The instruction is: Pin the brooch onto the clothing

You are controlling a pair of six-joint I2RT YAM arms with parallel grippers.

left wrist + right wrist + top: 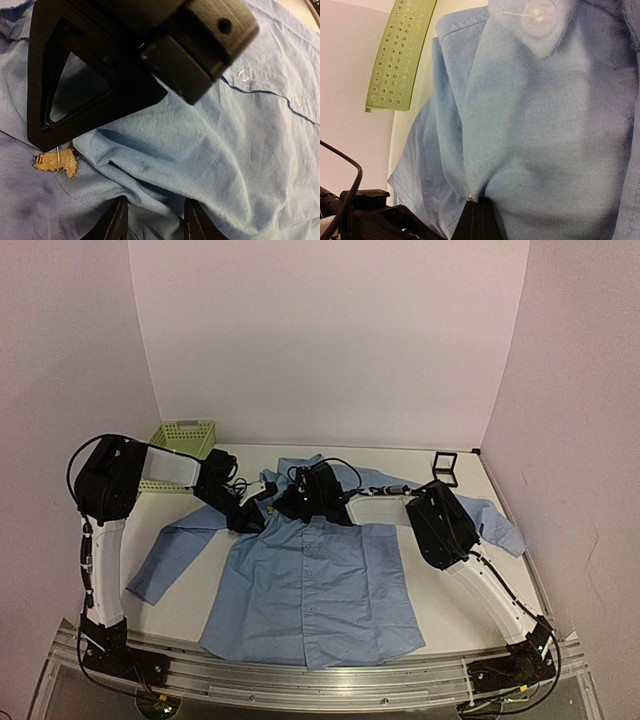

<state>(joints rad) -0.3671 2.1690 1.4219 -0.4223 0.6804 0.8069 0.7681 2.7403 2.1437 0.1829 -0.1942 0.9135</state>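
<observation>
The light blue shirt [320,585] lies flat on the table, collar at the back. Both grippers meet at its upper left chest. In the left wrist view the brooch [56,163], a tiny golden-orange ornament with a thin pin, rests on the shirt [235,150] under the tip of my right gripper [52,146]. In the right wrist view my right gripper [477,202] is shut, with a gold speck of the brooch [470,196] at its tip against the shirt [545,140]. My left gripper [156,212] straddles a raised fold of the shirt beside the brooch.
A pale green perforated basket [185,440] stands at the back left and shows in the right wrist view [402,55]. A small black square box [444,468] sits at the back right. The shirt's sleeves spread to both sides.
</observation>
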